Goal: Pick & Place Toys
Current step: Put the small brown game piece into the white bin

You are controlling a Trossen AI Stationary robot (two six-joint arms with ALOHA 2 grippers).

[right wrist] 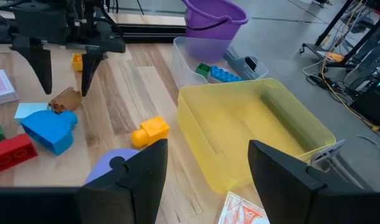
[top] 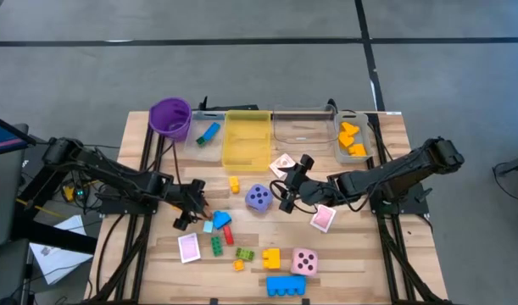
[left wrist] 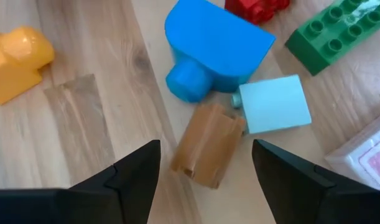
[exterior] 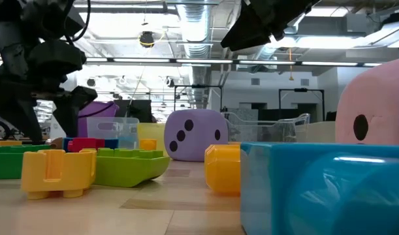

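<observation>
My left gripper (top: 192, 213) (left wrist: 205, 180) is open and tipped downward over a small brown brick (left wrist: 208, 144) (right wrist: 66, 98). Its fingers stand on either side of the brick's near end, apart from it. Right beside the brown brick lie a light blue brick (left wrist: 277, 102) and a rounded blue brick (left wrist: 214, 46) (top: 220, 220). My right gripper (top: 290, 191) (right wrist: 208, 174) hangs open above the table near the purple die (top: 259, 199), holding nothing. A pink die (top: 304, 261), loose bricks and pink-backed cards (top: 190, 247) lie flat on the table.
Along the far edge stand a purple cup (top: 170, 117), a clear bin (top: 209, 133) holding bricks, a yellow bin (top: 246, 138), a clear bin (top: 305, 127) and a small bin with orange bricks (top: 352, 140). A red brick (left wrist: 258, 6) and a green brick (left wrist: 336, 34) lie close by.
</observation>
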